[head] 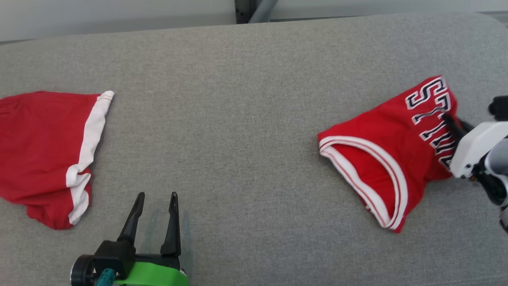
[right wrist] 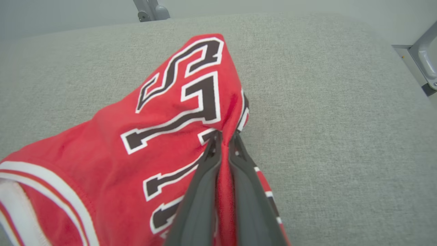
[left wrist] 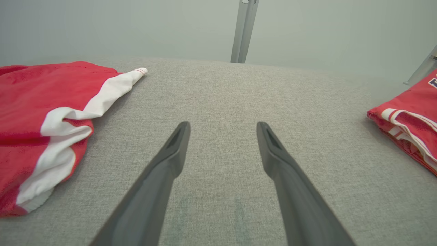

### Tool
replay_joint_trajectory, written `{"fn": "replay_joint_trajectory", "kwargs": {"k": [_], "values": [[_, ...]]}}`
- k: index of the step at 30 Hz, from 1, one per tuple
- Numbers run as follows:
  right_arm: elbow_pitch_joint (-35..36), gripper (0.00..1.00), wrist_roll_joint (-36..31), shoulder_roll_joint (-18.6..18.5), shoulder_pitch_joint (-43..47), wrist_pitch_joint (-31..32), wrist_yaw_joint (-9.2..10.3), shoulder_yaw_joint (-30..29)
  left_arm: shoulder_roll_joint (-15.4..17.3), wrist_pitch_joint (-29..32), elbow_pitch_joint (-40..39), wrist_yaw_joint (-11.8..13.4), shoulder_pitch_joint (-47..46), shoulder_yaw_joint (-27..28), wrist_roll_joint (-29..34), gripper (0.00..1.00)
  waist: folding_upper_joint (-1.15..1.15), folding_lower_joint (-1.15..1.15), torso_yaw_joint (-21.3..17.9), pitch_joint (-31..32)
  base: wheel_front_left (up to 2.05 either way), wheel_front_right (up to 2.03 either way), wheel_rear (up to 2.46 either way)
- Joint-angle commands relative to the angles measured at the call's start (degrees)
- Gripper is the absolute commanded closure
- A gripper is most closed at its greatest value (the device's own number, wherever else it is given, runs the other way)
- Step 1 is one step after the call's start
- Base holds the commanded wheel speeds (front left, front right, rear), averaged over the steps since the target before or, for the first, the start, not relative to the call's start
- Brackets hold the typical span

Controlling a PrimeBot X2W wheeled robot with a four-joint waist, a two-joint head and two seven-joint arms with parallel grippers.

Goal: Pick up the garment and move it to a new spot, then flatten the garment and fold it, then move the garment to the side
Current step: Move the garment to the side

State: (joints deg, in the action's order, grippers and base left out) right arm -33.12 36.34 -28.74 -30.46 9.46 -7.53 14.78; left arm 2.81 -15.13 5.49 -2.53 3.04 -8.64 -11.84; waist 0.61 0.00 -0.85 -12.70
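Note:
The garment (head: pixel 381 159) is a red jersey with white trim and black-and-white letters, lying folded at the right of the grey padded surface (head: pixel 238 119). My right gripper (head: pixel 446 116) comes in from the right edge and is shut on a fold of the garment's lettered part. In the right wrist view the two dark fingers of the right gripper (right wrist: pixel 225 135) pinch red cloth between them, and the garment (right wrist: pixel 153 130) bunches up around the tips. My left gripper (head: pixel 156 196) rests open at the lower left, holding nothing. In the left wrist view the left gripper (left wrist: pixel 223 126) stands over bare surface, with the garment (left wrist: pixel 413 116) far right.
A second red piece of clothing with a white side stripe (head: pixel 39 147) lies at the far left, also seen as the striped red cloth (left wrist: pixel 34 102). A grey metal post (head: pixel 258 10) stands behind the surface. A metal bracket (right wrist: pixel 425 61) sits past the surface's right edge.

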Motion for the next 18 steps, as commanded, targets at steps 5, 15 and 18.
{"fn": "replay_joint_trajectory", "kwargs": {"k": [5,15,18], "values": [[-2.0,1.0,0.2,-4.8,-5.5,-1.0,0.08,-3.8,0.2,0.0,-0.9,-1.0,-3.7,0.8,2.1,0.0,-0.61,0.0,-3.9,-8.2,0.0,0.0,0.0],[-12.6,1.0,-6.1,-9.8,-14.2,-2.9,0.08,-12.0,0.2,0.0,-1.4,-2.3,-6.8,2.2,5.4,0.0,-0.61,0.0,-5.0,-13.6,0.0,0.0,0.0],[-16.2,1.0,-9.7,-9.9,-16.5,-4.0,0.08,-13.5,0.2,0.0,-1.3,-2.5,-7.2,2.4,5.9,0.0,-0.61,0.0,-4.7,-13.9,0.0,0.0,0.0]]}}
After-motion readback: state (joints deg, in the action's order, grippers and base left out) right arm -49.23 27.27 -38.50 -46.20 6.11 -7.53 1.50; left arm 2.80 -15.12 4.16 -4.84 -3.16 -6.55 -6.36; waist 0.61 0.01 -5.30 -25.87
